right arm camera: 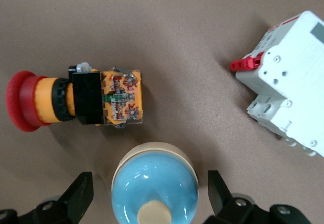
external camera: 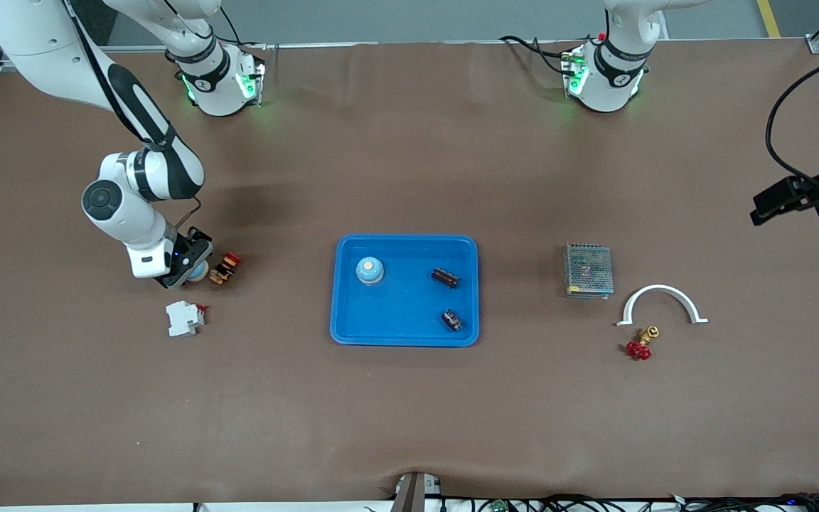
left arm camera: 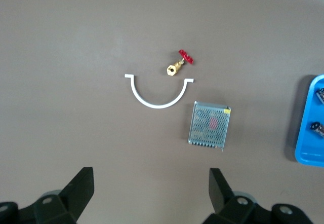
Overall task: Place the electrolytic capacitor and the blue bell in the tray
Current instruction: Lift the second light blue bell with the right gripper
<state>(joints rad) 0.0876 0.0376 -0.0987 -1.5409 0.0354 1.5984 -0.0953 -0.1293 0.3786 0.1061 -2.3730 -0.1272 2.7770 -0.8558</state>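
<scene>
Tray [external camera: 404,245] holds one blue bell [external camera: 369,270] and two electrolytic capacitors [external camera: 445,278] [external camera: 451,319]. A second blue bell [right arm camera: 154,188] sits on the table toward the right arm's end, between the spread, empty fingers of the right gripper [right arm camera: 147,196]; still to move, by my reading. Left gripper [left arm camera: 151,189] moves high, wide open, holding nothing

- Tray [external camera: 405,334]: shallow bright blue rectangle, rounded corners, raised rim, flat on the table.
- Blue bell [external camera: 369,269]: upright in the tray.
- Two dark electrolytic capacitors [external camera: 445,278] [external camera: 451,319]: lying in the tray.
- Second blue bell [right arm camera: 154,186]: well outside the tray, toward the right arm's end.
</scene>
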